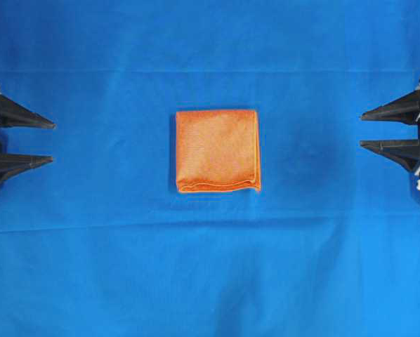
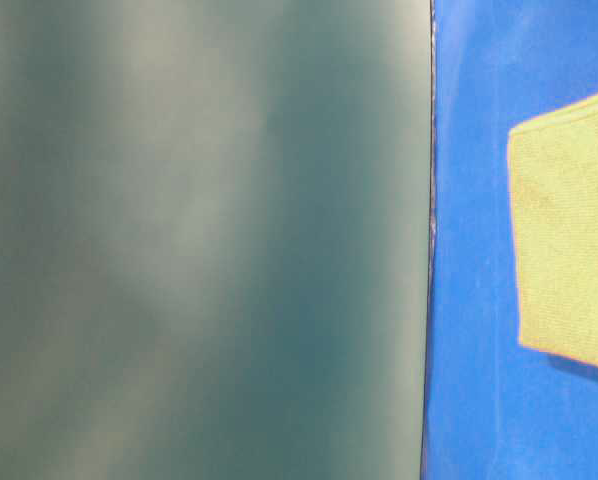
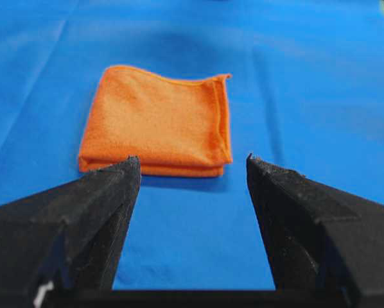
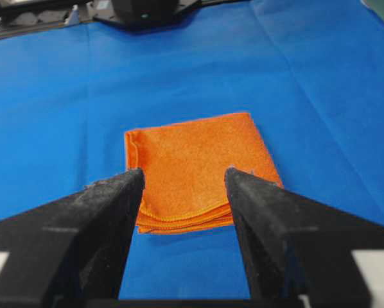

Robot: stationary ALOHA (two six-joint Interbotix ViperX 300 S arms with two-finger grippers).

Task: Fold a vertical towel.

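Towel (image 1: 218, 150) folded to a near-square, centre of frame, layered hem edges along its lower side. Left gripper (image 1: 53, 142) at left edge, right gripper (image 1: 361, 130) at right edge: both spread wide, empty, well apart from towel. Blue cloth (image 1: 210, 281) covers surface, faint creases.

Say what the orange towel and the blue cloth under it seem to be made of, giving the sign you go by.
The towel: probably microfibre, soft and matt, going by its fuzzy nap and thin stitched hem; its stacked edges show it folded in layers. The blue cloth: a thin, smooth woven fabric, by its flat surface and faint straight creases; the exact fibre cannot be told.
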